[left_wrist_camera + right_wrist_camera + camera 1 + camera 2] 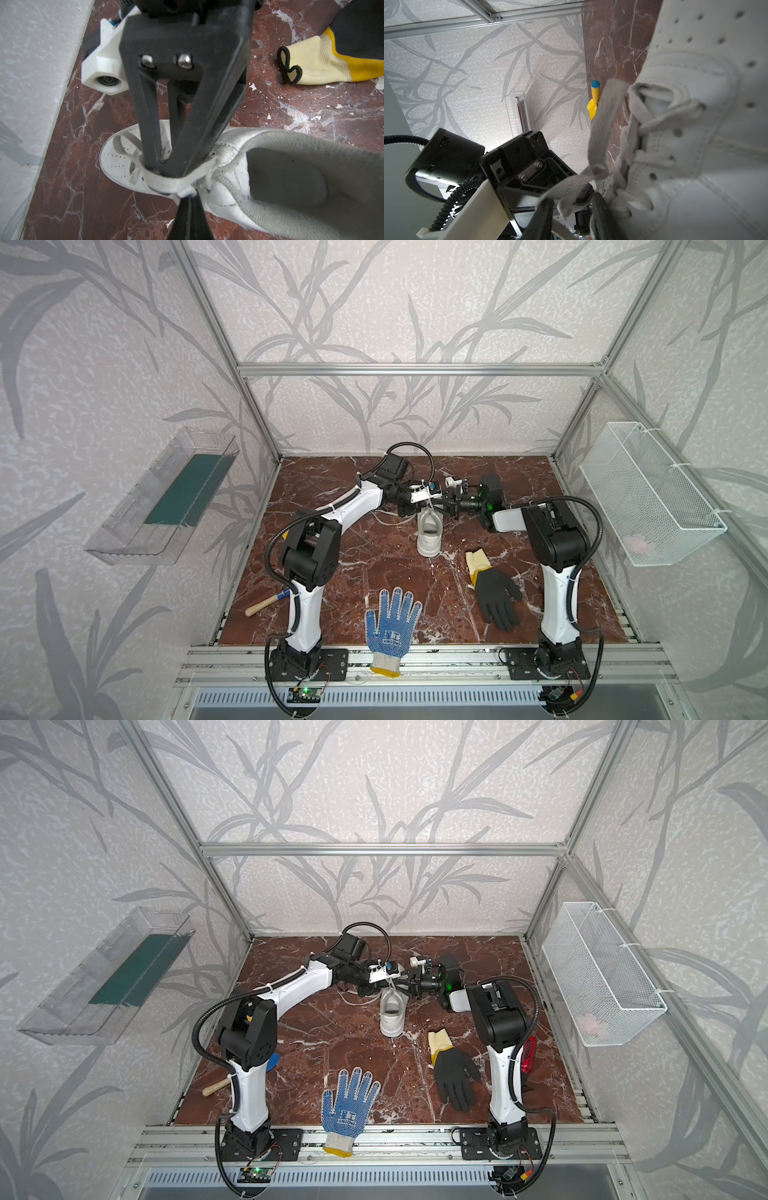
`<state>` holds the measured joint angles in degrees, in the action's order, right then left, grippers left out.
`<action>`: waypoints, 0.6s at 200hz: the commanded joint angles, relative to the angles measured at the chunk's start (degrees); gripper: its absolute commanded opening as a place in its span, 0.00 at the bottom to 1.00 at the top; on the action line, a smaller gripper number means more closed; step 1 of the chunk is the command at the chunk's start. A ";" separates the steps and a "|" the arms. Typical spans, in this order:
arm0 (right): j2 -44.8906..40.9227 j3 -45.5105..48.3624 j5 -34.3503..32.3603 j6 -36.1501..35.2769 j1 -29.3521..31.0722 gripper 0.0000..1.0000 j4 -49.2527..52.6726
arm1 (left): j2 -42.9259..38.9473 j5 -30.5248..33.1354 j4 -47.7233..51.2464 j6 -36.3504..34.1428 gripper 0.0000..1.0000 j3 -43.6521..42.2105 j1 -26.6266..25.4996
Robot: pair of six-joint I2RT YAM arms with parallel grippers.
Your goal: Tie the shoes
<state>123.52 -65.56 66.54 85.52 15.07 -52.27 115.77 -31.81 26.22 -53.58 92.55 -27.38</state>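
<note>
1. Here, the left gripper (187,197) is closed on the lace (166,185), pinching it right at the crossing over the sneaker's throat.
2. The right gripper (570,200) faces it tip to tip. Its jaws stand part-way apart, with a flat band of lace looped round its fingers (149,124) and nothing visibly pinched between them.
3. The white sneaker (429,537) stands directly beneath both tools on the marbled tabletop (353,572), its laced throat under the tips. Nothing pins it down.
4. A free lace tail (390,524) trails on the tabletop to the left gripper's side.
5. Judged step: passing the loop from one tool to the other to form the knot.
6. To do it well, the left pinch should be firm while the right jaws close on a single strand just beside the crossing, not on the whole bundle.
7. The pull is best directed sideways and low, each tool away from the other. An upward pull would likely lift the light sneaker instead of tightening the knot.
8. The black glove with yellow cuff (494,597) lies well back from the right gripper, toward its arm's base.
</note>
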 commanded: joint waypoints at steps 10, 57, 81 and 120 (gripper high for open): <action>0.34 -0.93 0.99 -0.91 0.31 0.34 -0.56 | 1.27 -1.58 1.64 -1.35 0.00 1.93 -0.48; -0.30 -0.78 1.14 -3.83 0.40 0.30 3.06 | 1.32 -1.59 1.56 -1.17 0.00 2.28 -0.61; -0.91 -1.02 1.22 -6.49 0.40 0.27 6.43 | 1.21 -1.56 1.04 -0.82 0.00 2.06 -0.50; -2.30 -1.64 1.06 -11.69 0.40 0.14 14.18 | 1.07 -1.18 0.30 -0.14 0.00 2.02 -0.54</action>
<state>123.17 -66.06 66.59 78.78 15.22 -45.58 116.46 -31.97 26.35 -53.43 92.97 -27.70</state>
